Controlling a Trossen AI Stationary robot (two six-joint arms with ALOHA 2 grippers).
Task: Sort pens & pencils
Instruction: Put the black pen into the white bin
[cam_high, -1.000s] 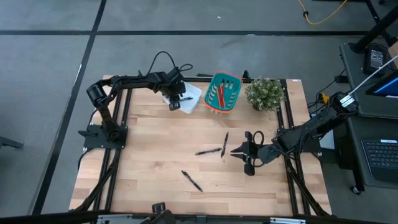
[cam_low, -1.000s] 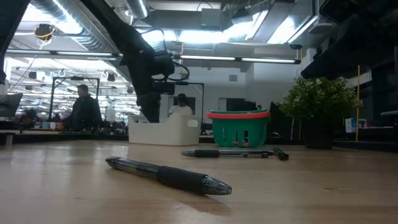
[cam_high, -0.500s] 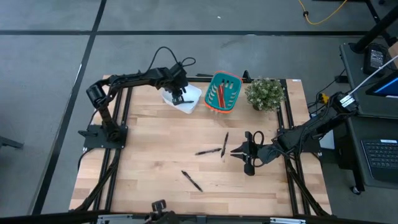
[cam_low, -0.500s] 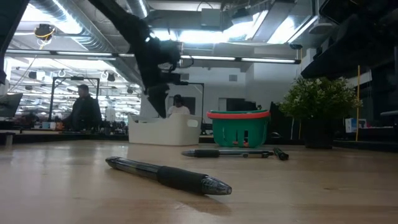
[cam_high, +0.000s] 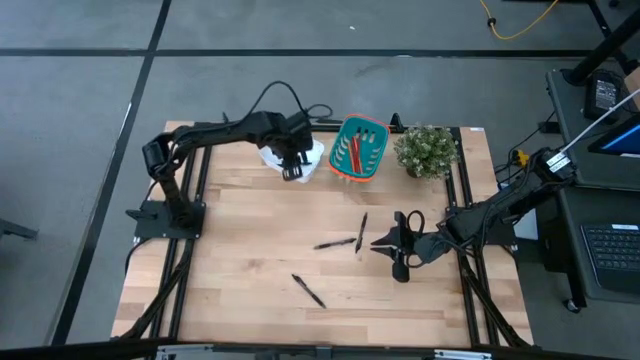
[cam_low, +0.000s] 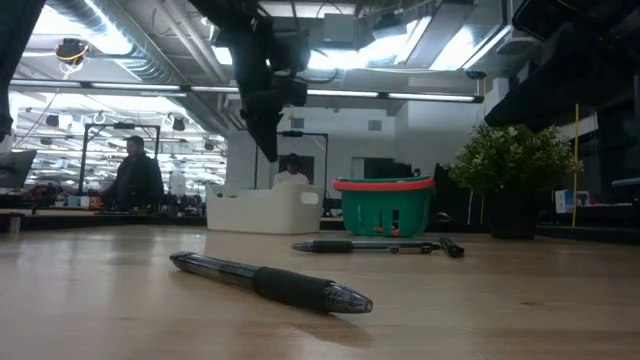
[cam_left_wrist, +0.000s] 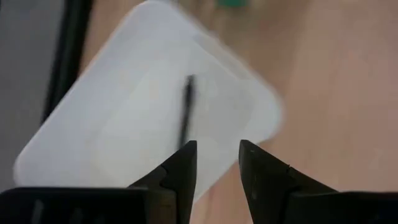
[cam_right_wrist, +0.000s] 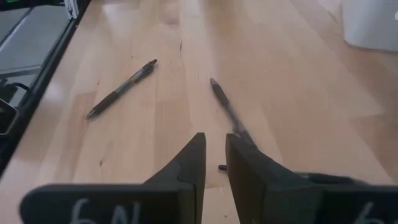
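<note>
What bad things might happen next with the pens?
Three black pens lie loose on the table; two sit close together, so a grab might bump one and roll it away. The left gripper hangs open over the white bin, which already holds one pen; dipping down might knock the bin. The right gripper waits near those pens.

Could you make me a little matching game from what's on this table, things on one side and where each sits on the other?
Things:
1. white bin
2. green basket
3. potted plant
4. left gripper

Places or states:
A. holds the red and orange pencils
B. at the table's far right corner
C. holds one black pen
D. open, above the white bin's edge

Pairs: 1-C, 2-A, 3-B, 4-D
</note>
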